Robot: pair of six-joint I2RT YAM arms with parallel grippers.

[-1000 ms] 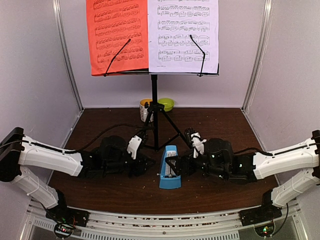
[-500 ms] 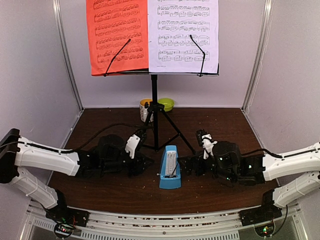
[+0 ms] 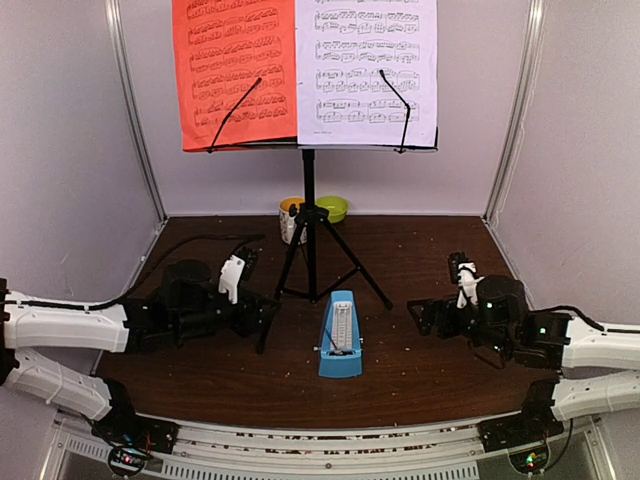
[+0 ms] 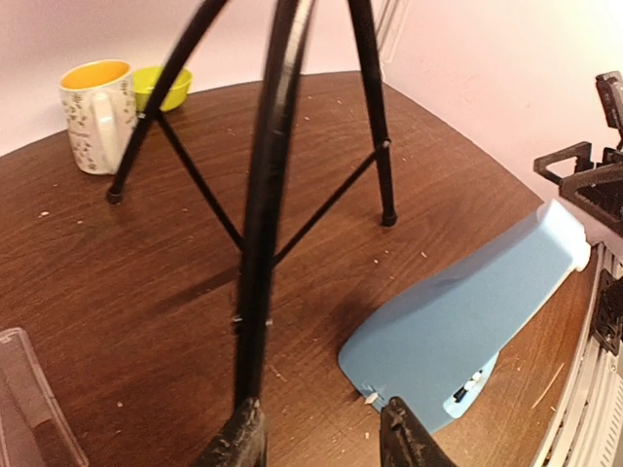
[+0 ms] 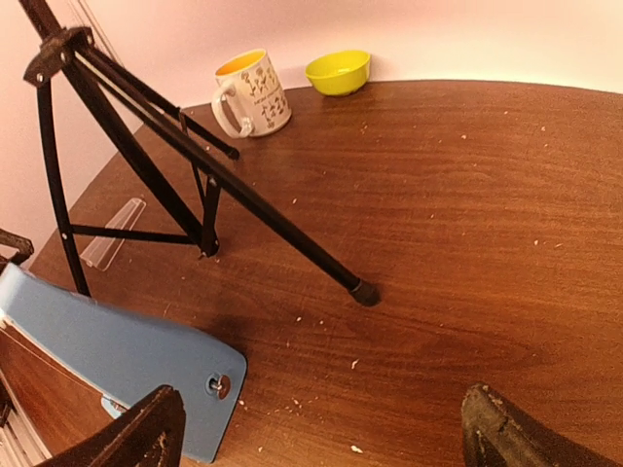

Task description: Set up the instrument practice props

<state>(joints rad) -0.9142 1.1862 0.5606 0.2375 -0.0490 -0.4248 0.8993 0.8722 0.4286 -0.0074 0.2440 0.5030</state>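
Stand [image 3: 309, 200] up, pages [image 3: 365, 70] mounted, metronome [image 3: 340, 340] upright at lower centre of the tabletop [image 3: 450, 250]: setup looks all but finished, left jaws part-open, right jaws wide, both empty.

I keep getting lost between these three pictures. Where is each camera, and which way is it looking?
Top external: high behind the arm bases, facing forward and down at the music stand and metronome; the left arm and right arm show.
Left wrist: low on the left arm, looking past the left gripper at the stand's legs.
Right wrist: low on the right arm, looking past the open right gripper toward the back wall.
Shared: both wrist views catch the mug, green bowl and metronome.
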